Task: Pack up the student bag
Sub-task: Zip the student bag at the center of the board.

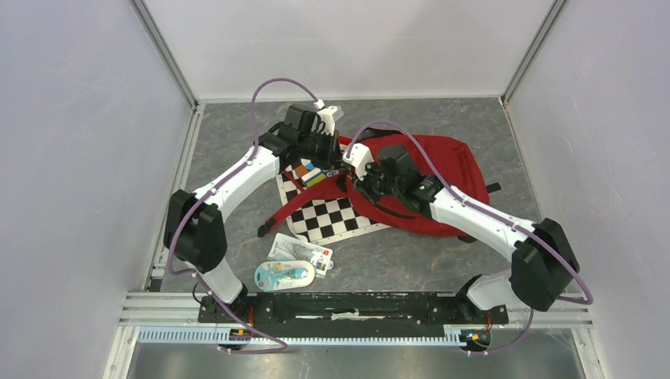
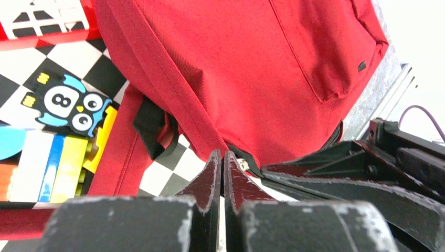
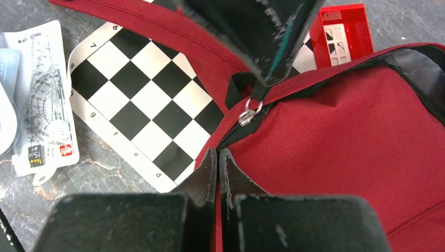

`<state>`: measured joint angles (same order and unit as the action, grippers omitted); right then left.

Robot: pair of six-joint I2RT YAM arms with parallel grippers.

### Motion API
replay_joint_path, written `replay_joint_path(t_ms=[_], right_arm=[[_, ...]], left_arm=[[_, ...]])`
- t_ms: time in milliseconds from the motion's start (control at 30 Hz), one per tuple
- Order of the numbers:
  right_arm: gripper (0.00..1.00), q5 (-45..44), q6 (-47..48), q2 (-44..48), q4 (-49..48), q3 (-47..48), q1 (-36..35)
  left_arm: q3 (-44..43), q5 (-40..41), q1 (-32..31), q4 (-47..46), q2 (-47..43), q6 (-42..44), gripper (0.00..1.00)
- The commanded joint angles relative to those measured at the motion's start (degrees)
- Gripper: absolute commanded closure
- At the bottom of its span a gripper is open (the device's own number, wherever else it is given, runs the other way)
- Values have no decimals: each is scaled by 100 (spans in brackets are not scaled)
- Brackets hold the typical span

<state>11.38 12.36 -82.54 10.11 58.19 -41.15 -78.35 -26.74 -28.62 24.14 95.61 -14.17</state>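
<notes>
Your student bag (image 1: 442, 170) lies flat on the tabletop (image 1: 442, 253), centre-right, toward the far side. One red shoulder strap (image 1: 296, 207) trails left over the chessboard mat (image 3: 141, 100).

Your left end effector (image 2: 221, 155) is clenched at the bag's left side. In the right wrist view the black zipper pull (image 3: 249, 105), with its silver ring, runs straight up into those fingers, so it is grasping the pull.

Your right end effector (image 3: 218, 152) is clenched too, with its tips right at the bag's zip seam just below that ring. You can't tell if any fabric is pinched.

A red box (image 3: 341, 31) sits beyond the bag's edge, on the mat. An owl-print colour pack (image 2: 65, 105) is on the mat beside the strap. A ruler set pack (image 1: 300, 253) and a blue blister pack (image 1: 284, 275) lie near the arm bases, well apart from the bag.
</notes>
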Motion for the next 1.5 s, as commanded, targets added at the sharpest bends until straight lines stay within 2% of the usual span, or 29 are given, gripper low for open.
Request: replay_joint_path(t_ms=[0,400,600,833,1133,1267,1400,1467], right_arm=[[100,99,30,515,373,-342,-94],[100,401,67,1120,937,-800,-103],[100,544,-12,1295,981,-818,-104],[100,639,-23,1428,1028,-827,-106],[100,686,-14,1493,1027,-732,-100],[100,231,-232,1518,981,-621,-95],[63,-29,-402,1538,865,-397,184],[52,236,-491,1510,717,-289,561]], left_arm=[[-644,411,40,-244,145,2,98],[-1736,-43,39,-340,844,188,98],[-2586,345,35,-130,1422,415,98],[-3358,676,41,-348,2072,284,98],[-3799,728,41,-808,2739,-164,98],[-3643,394,27,-859,2650,-224,98],[-3220,-61,28,-774,2329,-76,98],[-3124,-198,28,-587,2218,35,98]])
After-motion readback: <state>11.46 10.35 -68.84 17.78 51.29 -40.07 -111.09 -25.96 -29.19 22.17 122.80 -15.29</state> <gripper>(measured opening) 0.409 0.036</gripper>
